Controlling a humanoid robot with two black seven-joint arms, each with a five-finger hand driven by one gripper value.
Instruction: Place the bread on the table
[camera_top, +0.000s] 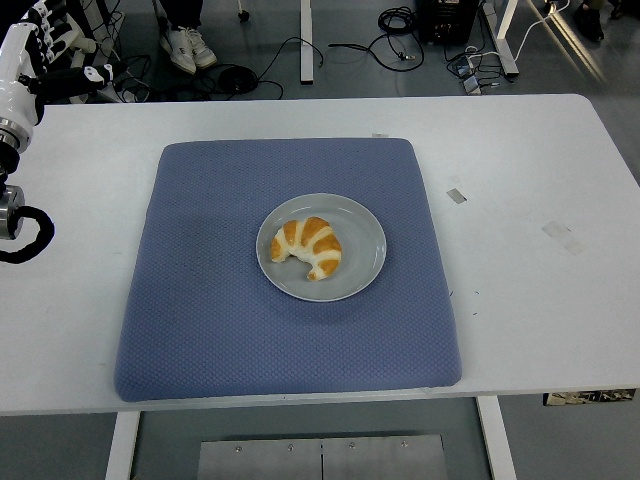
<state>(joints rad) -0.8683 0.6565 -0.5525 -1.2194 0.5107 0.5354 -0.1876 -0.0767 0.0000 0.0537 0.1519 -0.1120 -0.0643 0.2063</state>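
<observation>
Croissant (309, 247) sits on the grey plate (365, 262) mid blue mat (200, 300) on the white table (520, 300); my left hand (45, 50) hovers far-left corner, fingers loosely spread, holding nothing

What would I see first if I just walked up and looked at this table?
First you'd spot the golden croissant lying on a grey plate, right in the middle of a big blue mat on the white table. Then you'd notice the robot's left hand in the far left corner, holding nothing and nowhere near the bread.
</observation>
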